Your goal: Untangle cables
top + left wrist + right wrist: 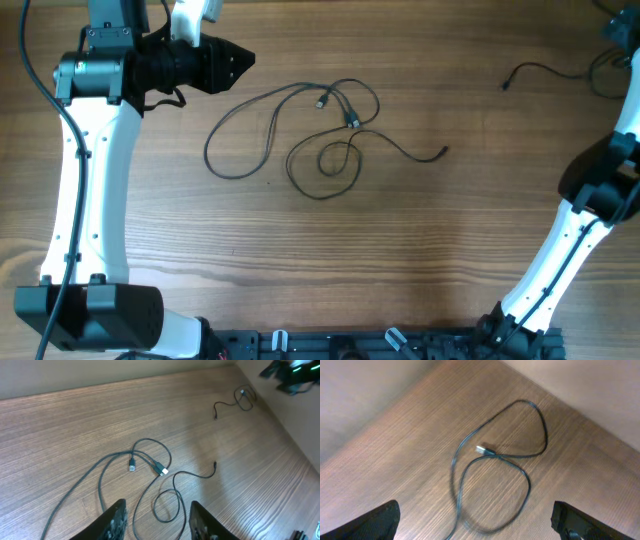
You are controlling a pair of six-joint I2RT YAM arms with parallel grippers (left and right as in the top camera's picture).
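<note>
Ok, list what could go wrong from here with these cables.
1. In the tangled cables, two plugs lie close together where strands cross. If the left tool pulls one strand, it might tighten the loops.
2. The separate cable under the open right tool lies near the edge of the table; a sweep could push it off.

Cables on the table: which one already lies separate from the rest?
The cable at the far right corner. It lies alone, touching no other, while the remaining cables cross and loop over each other mid-table.
</note>
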